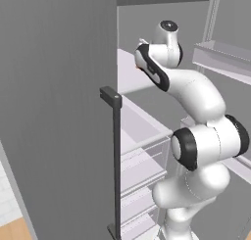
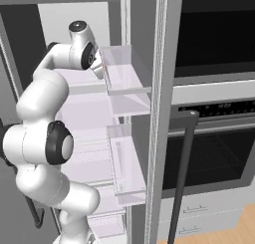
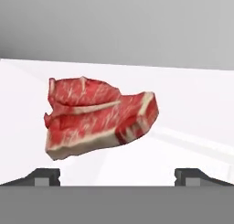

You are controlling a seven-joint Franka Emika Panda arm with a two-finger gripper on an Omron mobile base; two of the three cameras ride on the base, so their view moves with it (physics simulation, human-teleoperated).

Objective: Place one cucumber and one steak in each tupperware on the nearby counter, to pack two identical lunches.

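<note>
While the gripper (image 3: 117, 175) stands wide with nothing between its dark finger tips, the bright red-pink steak with pale streaks (image 3: 98, 115) is seen in the hand view directly ahead, lying flat on a white fridge shelf (image 3: 192, 109). Its long axis runs roughly across the span of the jaws, centred slightly left. From the base views, the white arm (image 1: 196, 94) is shown reaching into the open grey fridge (image 1: 54, 111), the steak being hidden there.
</note>
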